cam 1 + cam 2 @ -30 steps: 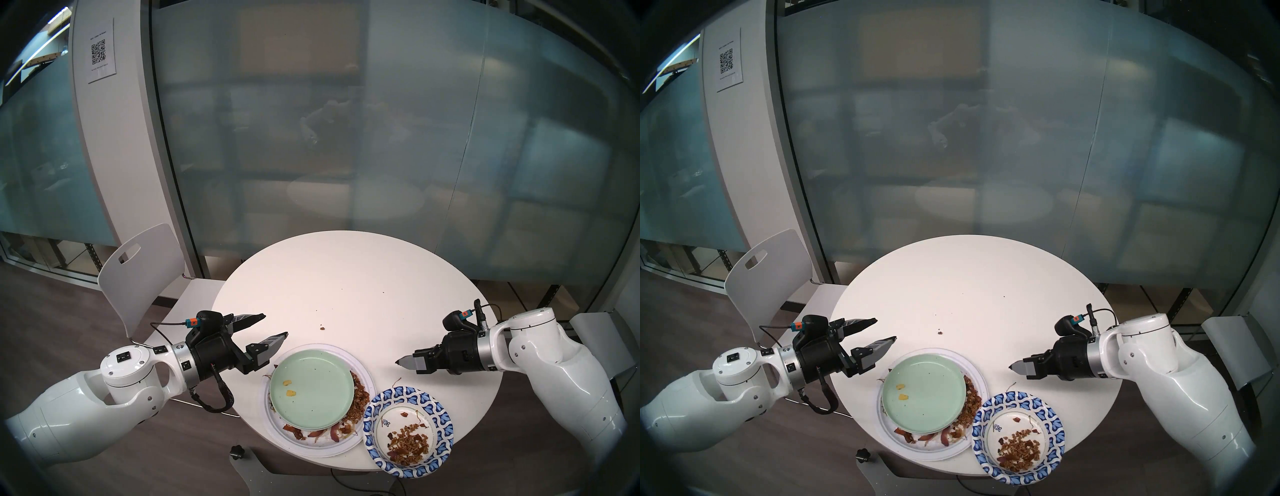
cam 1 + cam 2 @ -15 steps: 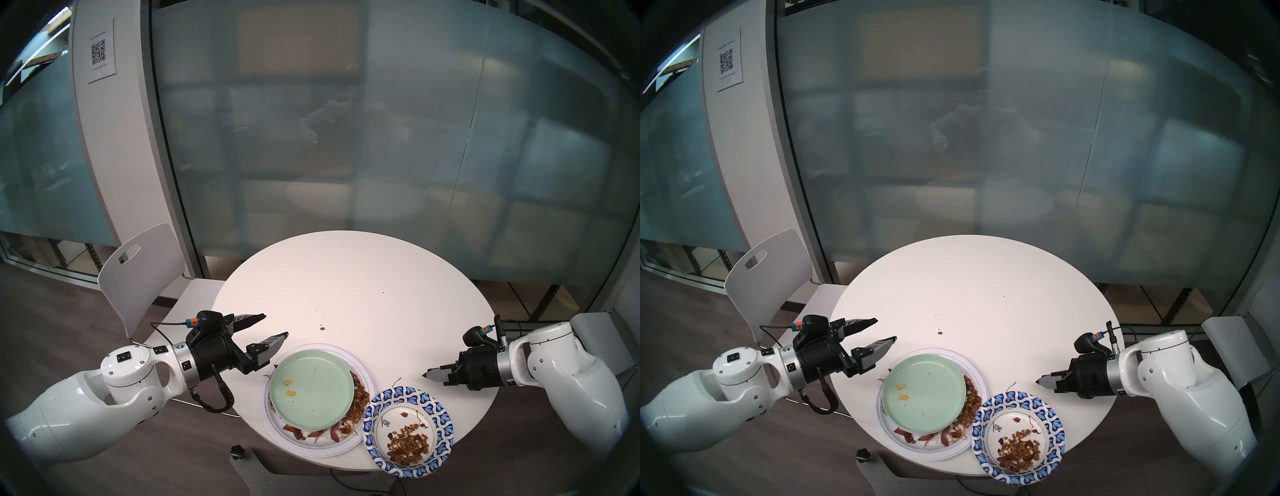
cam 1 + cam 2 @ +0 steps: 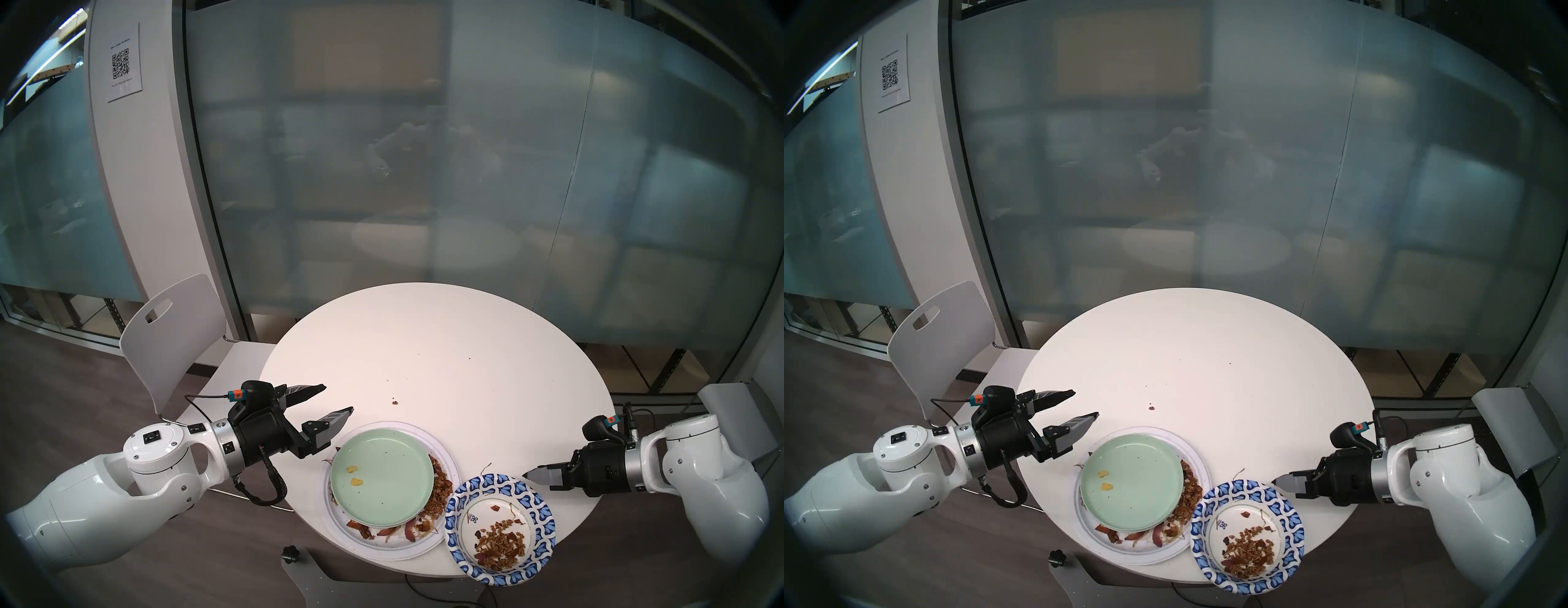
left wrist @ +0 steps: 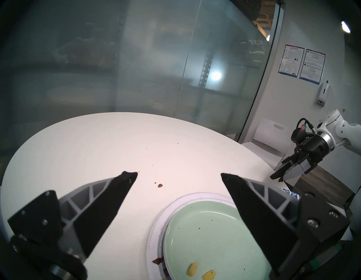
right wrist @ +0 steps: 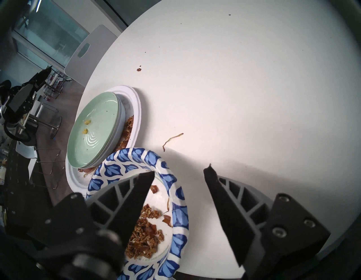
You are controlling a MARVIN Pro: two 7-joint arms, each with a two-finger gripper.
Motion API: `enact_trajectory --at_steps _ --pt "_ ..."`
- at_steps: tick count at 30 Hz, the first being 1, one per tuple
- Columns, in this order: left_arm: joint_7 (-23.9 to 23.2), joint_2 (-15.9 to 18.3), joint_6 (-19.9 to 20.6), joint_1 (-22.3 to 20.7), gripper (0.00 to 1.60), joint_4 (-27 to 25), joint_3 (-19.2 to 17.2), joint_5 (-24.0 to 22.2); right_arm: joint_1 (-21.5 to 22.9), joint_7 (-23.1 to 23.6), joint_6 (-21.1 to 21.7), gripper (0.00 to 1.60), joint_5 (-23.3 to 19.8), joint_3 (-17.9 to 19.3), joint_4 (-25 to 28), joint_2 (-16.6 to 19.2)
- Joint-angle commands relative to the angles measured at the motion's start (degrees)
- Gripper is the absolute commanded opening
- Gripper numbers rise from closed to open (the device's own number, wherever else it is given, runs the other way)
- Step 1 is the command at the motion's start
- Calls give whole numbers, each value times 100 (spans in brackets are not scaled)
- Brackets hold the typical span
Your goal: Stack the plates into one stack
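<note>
The stack (image 3: 392, 488), pale-green plate (image 3: 382, 475) uppermost on the white paper plate (image 3: 424, 547), sits at the near tabletop (image 3: 445, 361) edge. The blue-patterned paper plate (image 3: 500, 528) lies just beside it, unstacked, holding scraps. Right tool (image 5: 178, 172) open, straddling that plate's rim, gripping nothing. Left tool (image 4: 178, 174) open, empty.

Both head views look steeply down on the round table (image 3: 445, 339), while each wrist view looks low and close across it, all sharing the pale-green plate (image 4: 211, 230).
</note>
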State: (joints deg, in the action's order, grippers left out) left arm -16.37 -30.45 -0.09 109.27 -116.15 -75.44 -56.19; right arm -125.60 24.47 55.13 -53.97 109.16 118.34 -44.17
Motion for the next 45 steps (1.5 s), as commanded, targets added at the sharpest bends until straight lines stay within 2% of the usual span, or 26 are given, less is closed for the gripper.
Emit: enact_trajectory --at_steps 1,2,11,16,19,20,24,29,34,45 --pt "-8 -3 -35 -28 160 -73 -34 1 -660 80 -13 122 34 463 384 -457" --pt "-8 -2 -36 -28 160 -73 -33 0 -735 89 -13 119 48 524 422 -531" --pt "-5 4 -43 -28 160 -79 -32 -4 -1314 197 -13 120 272 998 809 -1171" --pt "-3 9 -51 -23 160 -84 -34 -6 -1718 312 -13 118 514 1274 1108 -1569" --pt "0 12 -57 -18 160 -88 -37 -6 -1974 412 -13 122 685 1417 1269 -1823" --pt "1 13 -59 -17 160 -90 -38 -7 -1922 442 -13 120 717 1374 1241 -1771" --pt "8 19 -71 -6 160 -97 -43 -7 -2266 623 -172 118 1023 1479 1455 -2114" --pt "19 27 -90 11 160 -107 -52 -7 -2615 788 -679 116 1221 1469 1558 -2171" --pt "29 35 -105 24 160 -115 -56 -8 -2591 862 -981 112 1370 1363 1434 -2143" --pt "37 45 -116 25 160 -117 -51 -13 -2202 824 -973 109 1469 1072 1119 -2029"
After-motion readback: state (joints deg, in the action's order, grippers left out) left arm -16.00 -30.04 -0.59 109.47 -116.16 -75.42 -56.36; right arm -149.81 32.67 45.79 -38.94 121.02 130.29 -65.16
